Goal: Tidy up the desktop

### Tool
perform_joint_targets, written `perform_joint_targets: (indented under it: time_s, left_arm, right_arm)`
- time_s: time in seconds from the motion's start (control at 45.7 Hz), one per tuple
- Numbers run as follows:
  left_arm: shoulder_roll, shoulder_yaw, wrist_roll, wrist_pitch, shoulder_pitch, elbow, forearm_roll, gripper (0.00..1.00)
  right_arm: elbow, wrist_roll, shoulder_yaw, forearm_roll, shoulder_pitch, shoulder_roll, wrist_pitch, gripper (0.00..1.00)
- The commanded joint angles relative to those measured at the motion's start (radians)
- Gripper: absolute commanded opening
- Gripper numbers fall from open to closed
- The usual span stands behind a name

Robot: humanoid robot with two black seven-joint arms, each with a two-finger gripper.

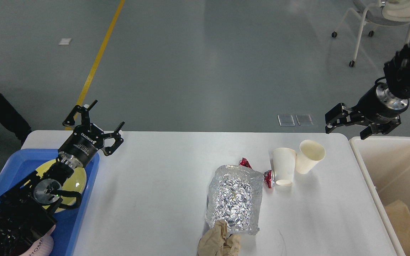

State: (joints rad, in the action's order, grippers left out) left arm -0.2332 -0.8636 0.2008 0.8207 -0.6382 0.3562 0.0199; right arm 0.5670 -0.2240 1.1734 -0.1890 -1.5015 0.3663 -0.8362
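Two paper cups [294, 164] on desktop [155, 185]

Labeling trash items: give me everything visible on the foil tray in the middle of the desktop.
The foil tray is a crinkled, shiny silver, roughly rectangular container, dented and misshapen, open side up and looking empty. It lies flat on the desktop, right of center toward the near edge. A crumpled brown paper wad overlaps its near corner. A red wrapper sits at its far right corner, another red scrap behind its far edge. Neither tool is near it.

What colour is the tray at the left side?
The rectangular plastic tray is blue, seen in the head view.
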Motion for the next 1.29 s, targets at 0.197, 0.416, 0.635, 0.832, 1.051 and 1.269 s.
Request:
perform_joint_targets:
  time_s: [0.197, 0.416, 0.635, 0.832, 1.051, 1.269]
  left_arm:
    - [0.000, 0.000, -0.001, 0.000, 0.000, 0.000, 0.000, 1.00]
    - [0.000, 0.000, 0.000, 0.000, 0.000, 0.000, 0.000, 1.00]
    - [0.000, 0.000, 0.000, 0.000, 0.000, 0.000, 0.000, 1.00]
    - [0.000, 0.000, 0.000, 0.000, 0.000, 0.000, 0.000, 1.00]
    - [0.000, 0.000, 0.000, 0.000, 0.000, 0.000, 0.000, 1.00]
    - [0.000, 0.000, 0.000, 0.000, 0.000, 0.000, 0.000, 1.00]
  right_arm:
    - [-0.299, 0.198, -0.170, 0.247, 0.357, -0.047, 0.195, 1.00]
    - [-0.296, 0.249, -0.251, 0.250, 0.437, -0.070, 0.316, 1.00]
    - [-0.294, 0.252, -0.307, 0.252, 0.468, -0.078, 0.373, 1.00]
    - [-0.297, 0.253, -0.324, 0.252, 0.474, -0.076, 0.373, 1.00]
    - [-0.297, 0.253, -0.324, 0.252, 0.474, -0.076, 0.373, 1.00]
    - [-0.296, 0.253, -0.324, 0.252, 0.475, -0.076, 0.373, 1.00]
